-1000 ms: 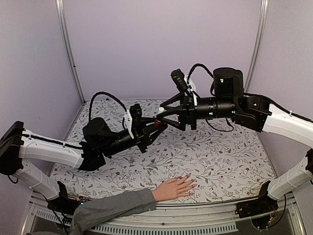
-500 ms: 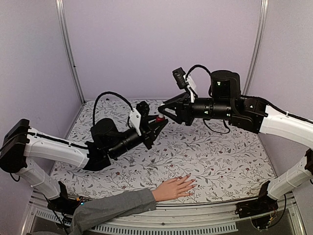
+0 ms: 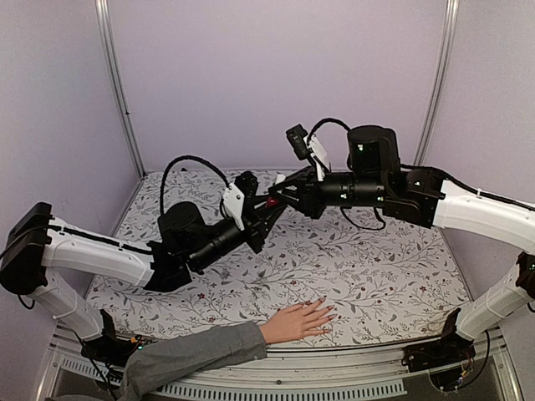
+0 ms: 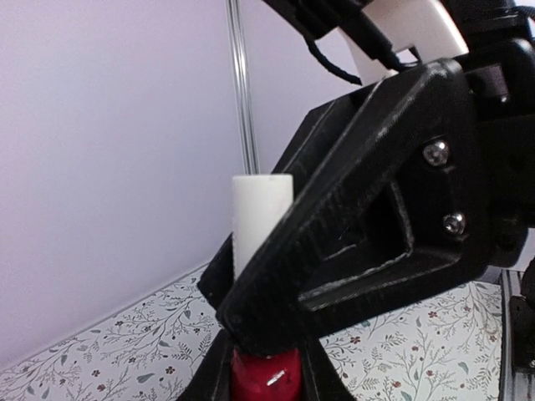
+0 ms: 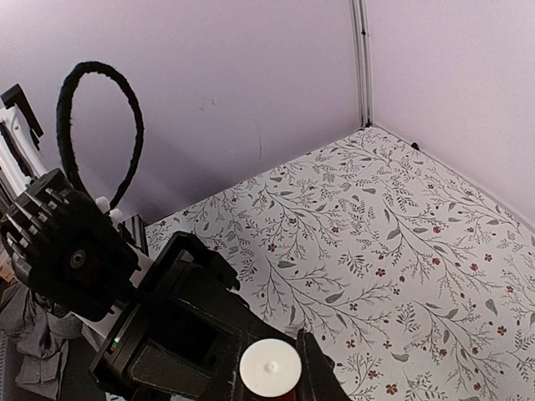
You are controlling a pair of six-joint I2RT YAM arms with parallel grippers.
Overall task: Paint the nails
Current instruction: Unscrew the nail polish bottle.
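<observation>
Above the middle of the table my left gripper is shut on a small red bottle. In the left wrist view the red glass sits between my jaws and the white cap sticks up. My right gripper meets it from the right and is shut on that cap; its black finger covers the cap's right side. From the right wrist the cap's round top shows between the fingertips. The pale hand lies flat at the near edge. Its nails are tiny; some look dark red.
The hand's grey sleeve runs along the near left edge of the floral table cover. Lilac walls with metal corner posts close in the back and sides. The left arm's black cable loop arches above its wrist.
My right gripper has moved left onto the bottle and closed from open onto the white cap. My left gripper shifted a little toward it, still holding the bottle.
</observation>
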